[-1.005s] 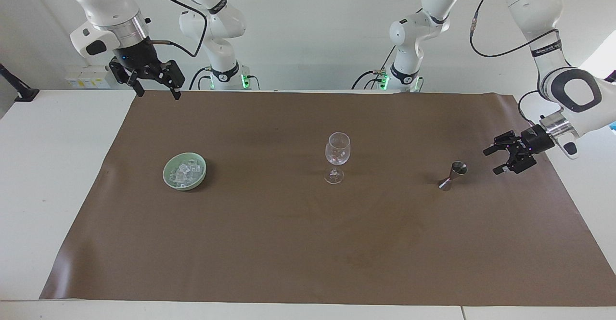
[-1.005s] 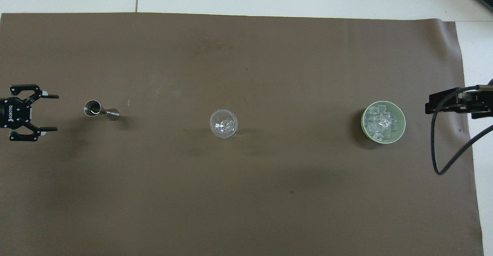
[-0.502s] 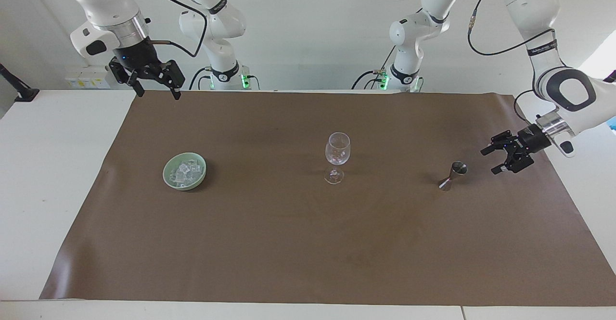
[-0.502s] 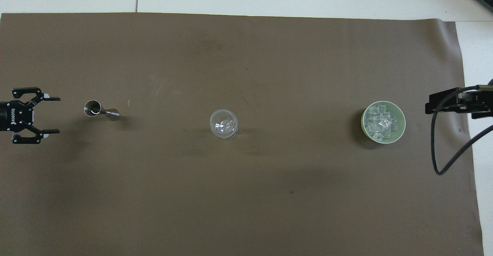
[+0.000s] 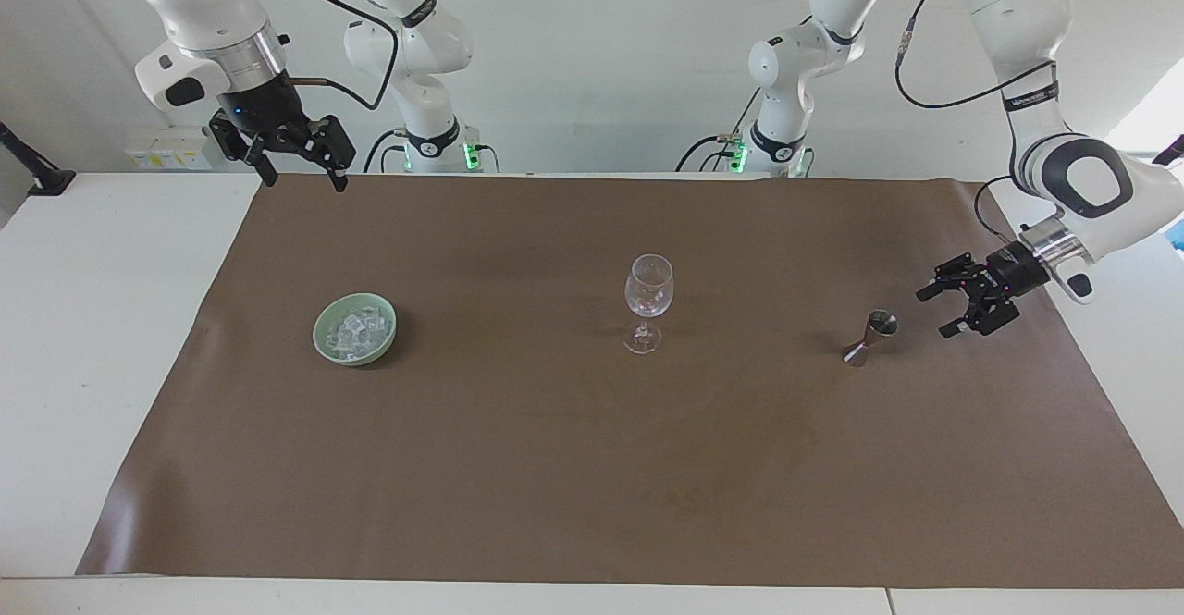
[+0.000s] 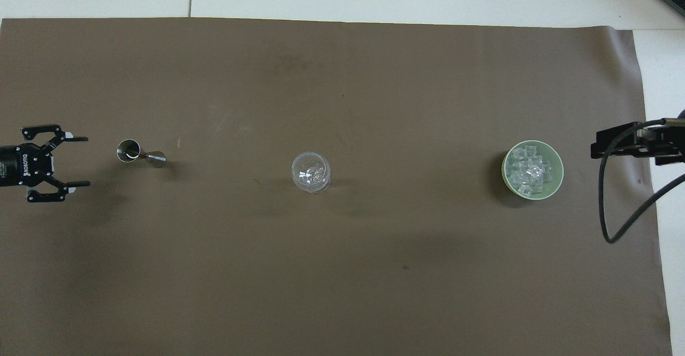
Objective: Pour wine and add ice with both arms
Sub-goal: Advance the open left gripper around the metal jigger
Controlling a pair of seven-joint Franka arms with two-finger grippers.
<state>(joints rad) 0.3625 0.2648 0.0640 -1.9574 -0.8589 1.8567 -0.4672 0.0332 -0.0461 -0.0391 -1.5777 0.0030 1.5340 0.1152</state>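
An empty wine glass [image 5: 648, 301] [image 6: 311, 173] stands mid-mat. Ice [image 5: 355, 330] [image 6: 527, 172], as small clear cubes, fills a pale green bowl [image 5: 319, 333] [image 6: 504, 171] toward the right arm's end. A small steel jigger [image 5: 871, 338] [image 6: 134, 152] stands toward the left arm's end; I see no wine, and the jigger's inside is too small to read. My left gripper [image 5: 932, 313] [image 6: 85, 162] hovers low beside the jigger, open and turned sideways toward it, a short gap apart. My right gripper [image 5: 306, 182] waits high over the mat's short end, open and empty.
A brown mat [image 5: 592, 467] covers most of the white table [image 5: 102, 319]. A black cable [image 6: 615, 211] hangs from the right arm beside the bowl. The two arm bases [image 5: 435, 148] stand at the table's edge.
My left gripper has slid in toward the jigger and sunk a little. The right arm, glass, bowl and jigger have not moved.
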